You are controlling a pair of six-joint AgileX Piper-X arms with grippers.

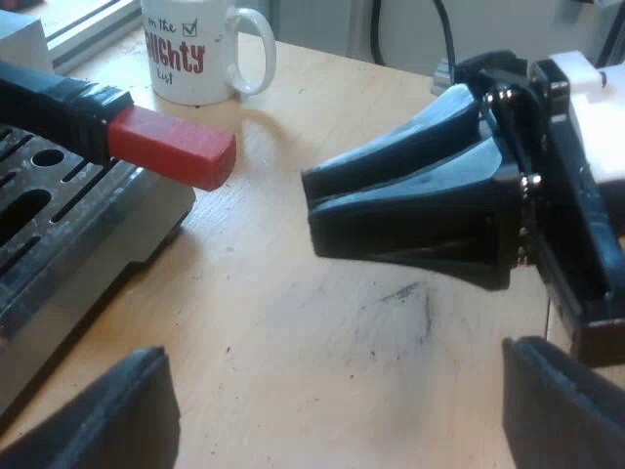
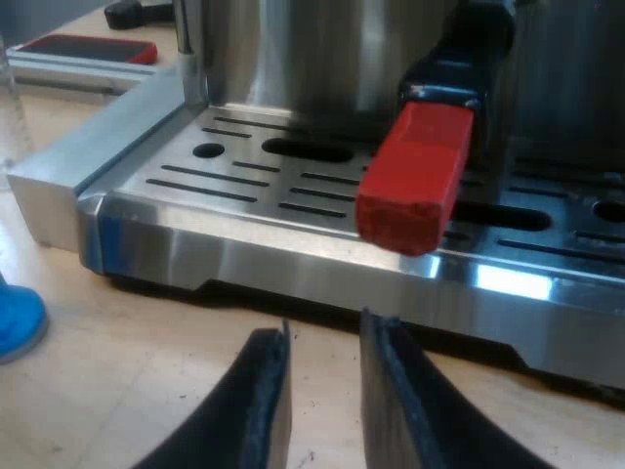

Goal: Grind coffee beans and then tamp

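The left gripper [image 1: 332, 415] is spread wide and pinches nothing; bare wooden table [image 1: 322, 332] lies between its fingers [image 1: 98, 415]. Taking its pointing direction as twelve o'clock, the red end [image 1: 171, 147] of the holder's handle juts out at about eleven, over the edge of the espresso machine's slotted drip tray [image 1: 59, 225]. The right gripper [image 1: 312, 205] lies at about one, low over the table. Its tips aim at the red end but stand apart from it.

The left wrist view adds a white mug [image 1: 200, 49] with red lettering — it stands upright on the table beyond the red end, near eleven o'clock. It also shows the right gripper from the side, where its two fingers look laid against each other.

The right wrist view looks at the machine's front. Here the right gripper's fingers [image 2: 264, 401] are drawn close together with a narrow strip of table between them, holding nothing. At about one o'clock from them, the dark handle [image 2: 459, 59] comes down from the machine's front and its red end hangs above the drip tray, short of the fingertips. A blue rounded thing [image 2: 15, 322] sits on the table near the tray's corner — too little of it shows to tell what it is.
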